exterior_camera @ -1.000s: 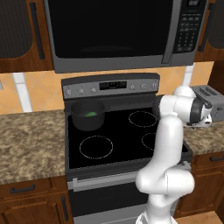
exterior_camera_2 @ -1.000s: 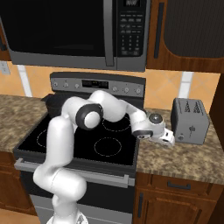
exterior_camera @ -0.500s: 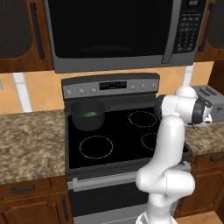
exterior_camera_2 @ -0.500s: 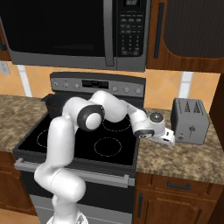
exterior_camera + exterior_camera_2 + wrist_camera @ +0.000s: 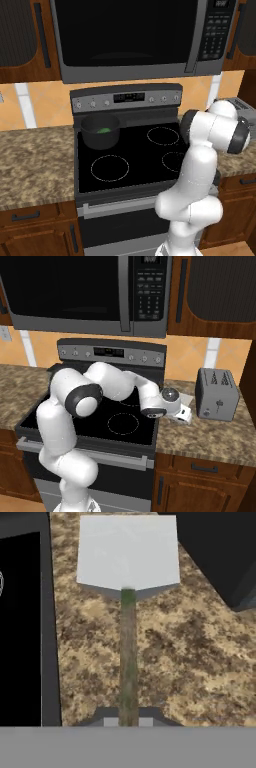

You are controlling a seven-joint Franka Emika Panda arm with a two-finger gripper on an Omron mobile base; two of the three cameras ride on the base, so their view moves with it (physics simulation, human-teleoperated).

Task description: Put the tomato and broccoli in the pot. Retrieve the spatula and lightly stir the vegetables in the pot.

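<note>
The spatula (image 5: 127, 637) lies on the granite counter right of the stove, with a white blade and a brownish-green handle. My gripper (image 5: 127, 719) is shut on the near end of that handle, low over the counter beside the toaster (image 5: 184, 415). The dark pot (image 5: 101, 131) stands on the stove's back left burner. The green broccoli (image 5: 103, 130) shows inside it. The tomato is hidden from view.
A silver toaster (image 5: 216, 401) stands on the counter just right of the gripper, and its dark side (image 5: 220, 557) looms beyond the spatula blade. The black stovetop (image 5: 130, 160) lies to the left. A microwave (image 5: 130, 40) hangs above the stove.
The fingers have closed from wide open onto the spatula handle. The arm has clearly moved.
</note>
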